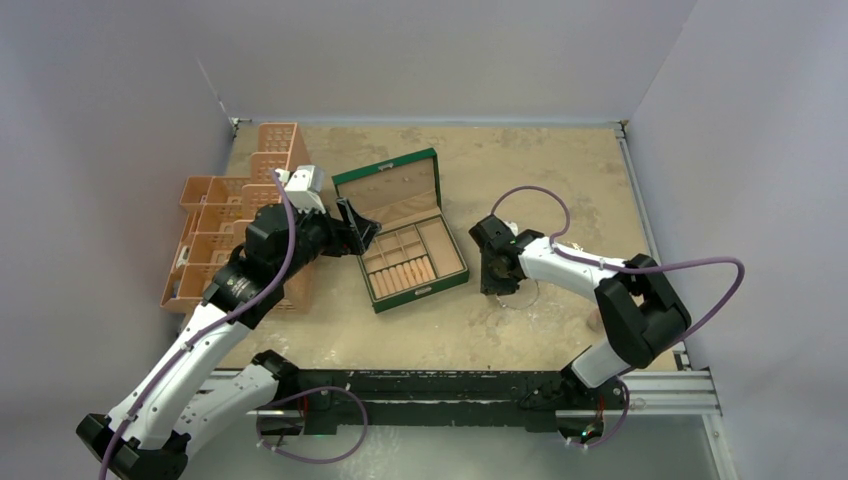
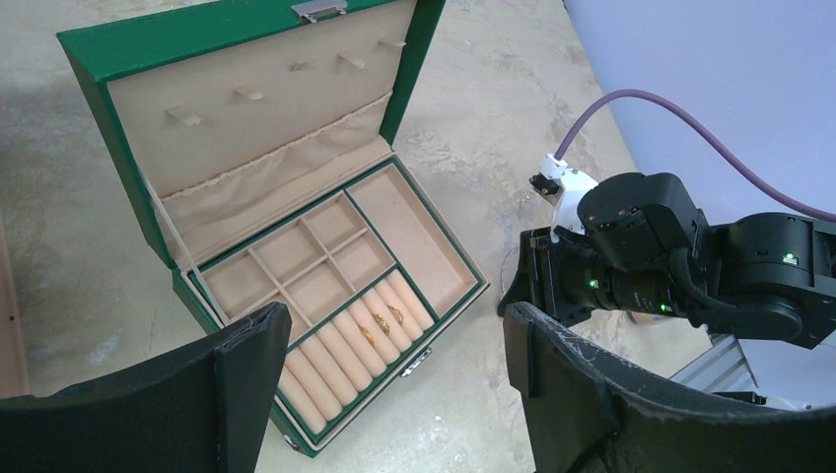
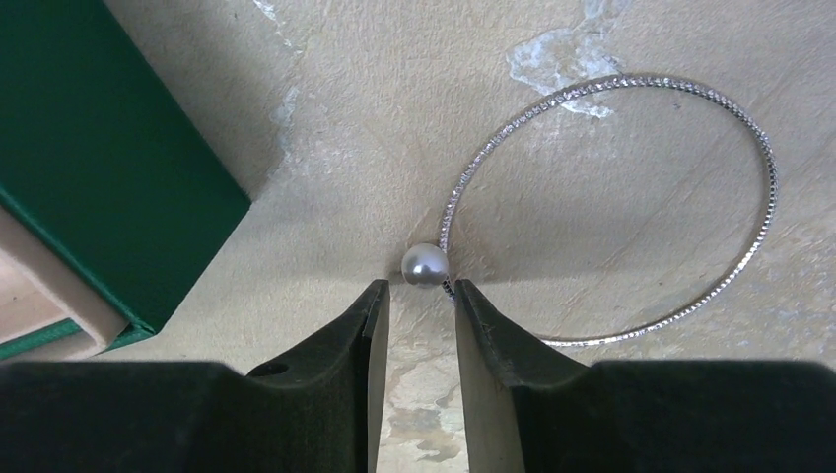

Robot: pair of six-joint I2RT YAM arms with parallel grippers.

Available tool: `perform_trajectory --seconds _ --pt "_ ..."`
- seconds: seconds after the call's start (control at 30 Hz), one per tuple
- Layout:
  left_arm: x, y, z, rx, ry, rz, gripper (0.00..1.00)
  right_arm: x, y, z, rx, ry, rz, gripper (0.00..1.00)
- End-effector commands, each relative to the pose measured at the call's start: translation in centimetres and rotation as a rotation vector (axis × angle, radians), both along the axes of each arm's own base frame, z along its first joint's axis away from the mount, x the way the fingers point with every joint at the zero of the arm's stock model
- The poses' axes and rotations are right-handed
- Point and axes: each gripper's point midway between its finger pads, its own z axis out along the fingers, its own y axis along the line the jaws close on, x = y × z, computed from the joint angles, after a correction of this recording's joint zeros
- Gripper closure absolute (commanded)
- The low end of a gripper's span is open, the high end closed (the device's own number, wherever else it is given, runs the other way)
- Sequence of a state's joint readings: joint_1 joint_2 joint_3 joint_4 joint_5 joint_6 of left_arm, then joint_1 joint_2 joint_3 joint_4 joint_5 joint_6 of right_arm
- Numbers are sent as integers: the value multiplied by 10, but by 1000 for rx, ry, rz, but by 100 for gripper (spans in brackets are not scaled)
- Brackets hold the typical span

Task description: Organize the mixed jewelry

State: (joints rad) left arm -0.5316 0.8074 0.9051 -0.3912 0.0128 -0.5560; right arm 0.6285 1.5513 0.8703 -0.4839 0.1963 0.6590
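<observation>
**Right claw tips at pearl of silver hoop, right of open box**

Silver hoop [image 3: 641, 78] lies flat on table [image 1: 560, 180], just right of green box [image 1: 437, 262], not touching it. Thin wire w/ tiny sparkly stones all round. Pearl [image 3: 425, 265] sits on hoop's end, on the side toward the box. In top view the hoop is only a faint ring under the right arm.

Right gripper [image 3: 421, 296] is down low over the table, tips right at the pearl. Fingers [image 3: 365, 335] are narrowly parted w/ a slim gap and nothing btwn them. Pearl sits just past the tips. Can't tell if a tip touches it. Not pinching hoop.

Gold rings [image 2: 382, 323]: three small pcs tucked in ring rolls [image 2: 325, 374] at near edge of box, toward the rolls' right end. Square compts behind the rolls and the long compt on the right are bare tan.

Box sits mid-table, lid [image 2: 246, 108] up and leaning toward far-left, small hooks along its tan lining.

Left gripper [image 2: 392, 320] hovers off the box's left side, above table, spread wide, holding nothing, not touching box.

Orange baskets [image 1: 225, 215] stacked at left edge of table, behind left arm, well apart from hoop.
</observation>
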Motion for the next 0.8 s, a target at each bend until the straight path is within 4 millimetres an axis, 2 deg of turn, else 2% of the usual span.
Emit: perform_trajectory --seconds 0.0,0.27,0.47,0.57,0.63,0.77 --pt "1 0 7 -1 -30 -3 21 -1 -7 7 -29 -9 -43 67" --pt "0 1 7 -1 -31 -3 21 -4 -11 2 -38 -8 -84 68" --pt "1 1 7 1 -29 1 21 -9 -8 -6 -12 14 -94 71" --pt "1 1 7 0 -27 1 21 -5 -3 -3 4 3 -94 73" --pt "0 1 7 -2 -26 -2 21 2 2 1 20 -22 -80 76" --pt "-1 -2 8 -4 -28 -16 21 13 7 1 13 -35 -56 92"
